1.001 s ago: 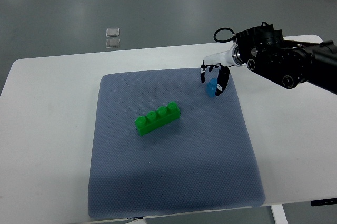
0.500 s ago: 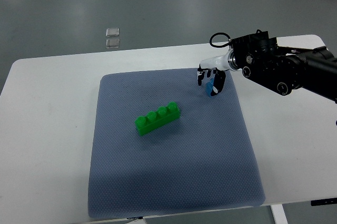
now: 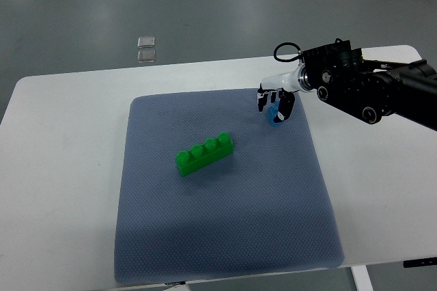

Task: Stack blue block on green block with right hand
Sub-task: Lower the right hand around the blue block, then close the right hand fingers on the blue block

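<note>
A small blue block [image 3: 275, 115] stands near the far right corner of the grey-blue mat [image 3: 225, 236]. My right hand [image 3: 274, 104] reaches in from the right edge and its fingers are curled around the blue block, hiding most of it. A long green block [image 3: 204, 154] with a row of studs lies on the mat's middle left, well apart from the hand. The left arm does not show.
The mat lies on a white table [image 3: 61, 168]. Two small clear squares [image 3: 146, 48] lie on the floor beyond the table's far edge. The right arm's dark forearm [image 3: 369, 86] hangs over the table's far right corner.
The right hand closed in on the blue block and shifted slightly toward the near side; the block is now more covered by the fingers. The green block has not moved.
</note>
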`<act>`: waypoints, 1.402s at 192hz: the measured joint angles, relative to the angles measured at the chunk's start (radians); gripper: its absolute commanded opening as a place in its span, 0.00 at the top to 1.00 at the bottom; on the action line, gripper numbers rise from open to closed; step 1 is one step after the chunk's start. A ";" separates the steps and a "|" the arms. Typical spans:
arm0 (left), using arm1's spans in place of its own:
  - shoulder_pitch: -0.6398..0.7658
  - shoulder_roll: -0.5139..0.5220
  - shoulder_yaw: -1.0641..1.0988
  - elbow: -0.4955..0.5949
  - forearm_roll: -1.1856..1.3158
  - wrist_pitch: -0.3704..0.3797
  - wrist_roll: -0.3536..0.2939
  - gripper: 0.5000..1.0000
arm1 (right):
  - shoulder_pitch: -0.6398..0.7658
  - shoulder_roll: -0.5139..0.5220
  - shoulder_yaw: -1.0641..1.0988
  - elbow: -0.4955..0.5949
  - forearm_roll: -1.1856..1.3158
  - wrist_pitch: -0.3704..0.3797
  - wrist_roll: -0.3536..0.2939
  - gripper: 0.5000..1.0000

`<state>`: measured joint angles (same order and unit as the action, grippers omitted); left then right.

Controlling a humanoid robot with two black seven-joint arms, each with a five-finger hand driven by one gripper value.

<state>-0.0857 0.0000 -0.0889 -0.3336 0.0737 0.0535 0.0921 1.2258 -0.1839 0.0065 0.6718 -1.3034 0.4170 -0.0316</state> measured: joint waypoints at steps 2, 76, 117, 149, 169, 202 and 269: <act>0.000 0.000 0.000 0.000 0.000 0.000 0.000 0.00 | 0.000 -0.001 0.000 0.000 0.000 0.000 0.000 0.48; 0.000 0.000 0.000 0.001 0.000 0.000 0.000 0.00 | -0.018 -0.007 0.003 0.005 0.000 0.002 0.002 0.49; 0.003 0.000 0.000 0.004 0.000 0.000 0.000 0.00 | -0.029 -0.009 0.004 0.005 0.000 -0.001 0.010 0.62; 0.003 0.000 0.000 0.002 0.000 0.000 0.000 0.00 | -0.031 -0.009 0.002 0.005 -0.002 -0.001 0.013 0.69; 0.003 0.000 0.000 0.002 0.000 0.000 0.000 0.00 | -0.031 -0.009 0.001 0.005 -0.002 -0.001 0.014 0.70; 0.003 0.000 0.000 0.001 0.000 0.000 0.000 0.00 | -0.030 -0.009 0.000 0.005 -0.003 -0.002 0.019 0.77; 0.004 0.000 0.000 0.001 0.000 0.000 0.000 0.00 | -0.017 -0.016 0.002 0.013 -0.011 0.000 0.035 0.84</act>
<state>-0.0813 0.0000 -0.0890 -0.3329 0.0737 0.0535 0.0919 1.2087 -0.1995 0.0083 0.6853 -1.3143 0.4175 0.0038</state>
